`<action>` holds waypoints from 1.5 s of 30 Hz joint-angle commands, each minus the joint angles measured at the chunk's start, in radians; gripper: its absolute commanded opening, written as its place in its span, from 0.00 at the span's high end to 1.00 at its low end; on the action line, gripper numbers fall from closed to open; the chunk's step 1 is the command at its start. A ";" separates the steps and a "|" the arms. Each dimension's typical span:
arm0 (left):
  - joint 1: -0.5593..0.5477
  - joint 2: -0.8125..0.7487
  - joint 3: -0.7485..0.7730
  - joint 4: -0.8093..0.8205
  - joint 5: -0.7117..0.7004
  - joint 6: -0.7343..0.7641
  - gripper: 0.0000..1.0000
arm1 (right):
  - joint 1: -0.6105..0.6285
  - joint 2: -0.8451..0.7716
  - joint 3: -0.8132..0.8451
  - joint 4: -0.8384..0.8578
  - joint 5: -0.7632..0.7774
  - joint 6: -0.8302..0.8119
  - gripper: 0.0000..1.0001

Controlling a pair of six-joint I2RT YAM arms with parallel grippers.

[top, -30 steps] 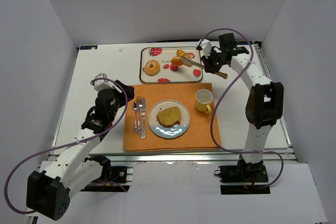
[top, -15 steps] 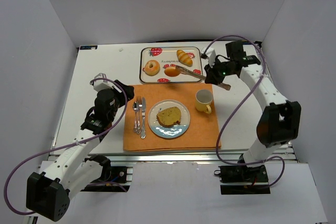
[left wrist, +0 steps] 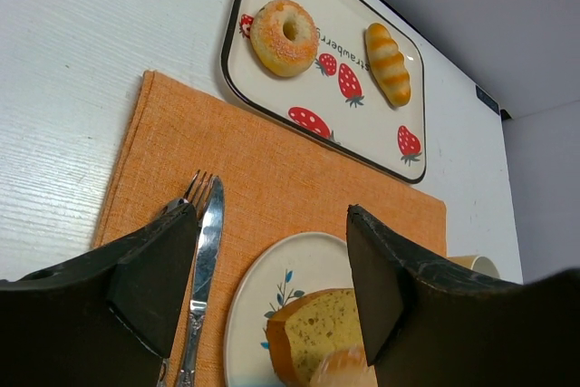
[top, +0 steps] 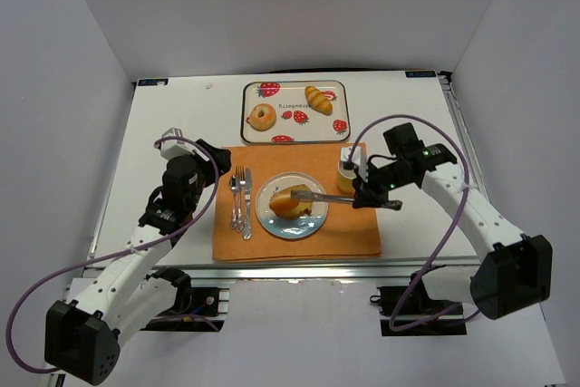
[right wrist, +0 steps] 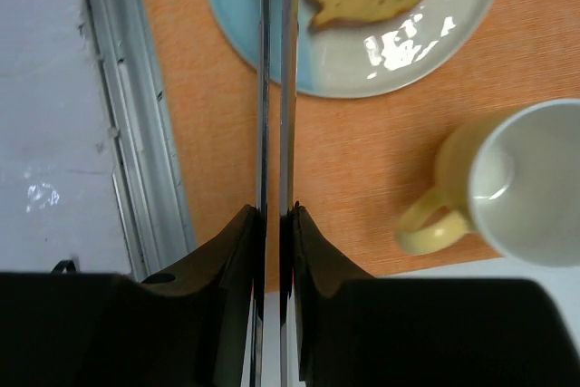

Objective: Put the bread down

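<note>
The carry is all but done and the set-down is in hand. A pair of tongs (top: 328, 196) is clamped between the fingers of the right claw (top: 364, 195). A small orange bread roll (left wrist: 337, 367) is pinched at the tong tips, well ahead of that claw, over the plate (top: 313, 226) and against the cake slice (left wrist: 313, 328) lying there. Whether the roll rests on the slice or hangs just above it cannot be told. A yellow mug (top: 349, 169) stands just beside the claw, on its far side.

The left claw (left wrist: 270, 224) is held spread and empty, with a fork (left wrist: 195, 192) and knife (left wrist: 207, 251) beneath its left finger.

Next, the roll is to be lowered onto the plate and the squeeze on the tongs eased. The tongs are then to be drawn back clear of the mug.

A second ago the roll was held over the strawberry tray (top: 285, 94). Now that tray is far ahead of the claw, and only a doughnut (top: 262, 117) and a striped roll (top: 317, 100) are left on it. The left arm is unchanged.
</note>
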 commanded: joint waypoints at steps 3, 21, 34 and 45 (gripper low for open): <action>0.006 -0.047 -0.028 0.009 0.000 -0.020 0.24 | 0.012 -0.115 -0.096 -0.053 -0.011 -0.116 1.00; 0.006 -0.045 -0.036 0.018 0.011 -0.024 0.24 | 0.014 -0.175 -0.235 0.002 0.113 -0.098 0.84; 0.006 -0.059 -0.037 0.010 0.008 -0.028 0.24 | 0.014 -0.215 -0.218 -0.029 0.060 -0.109 0.57; 0.006 -0.060 -0.042 0.015 0.013 -0.028 0.24 | 0.012 -0.241 -0.190 -0.026 0.043 -0.090 0.56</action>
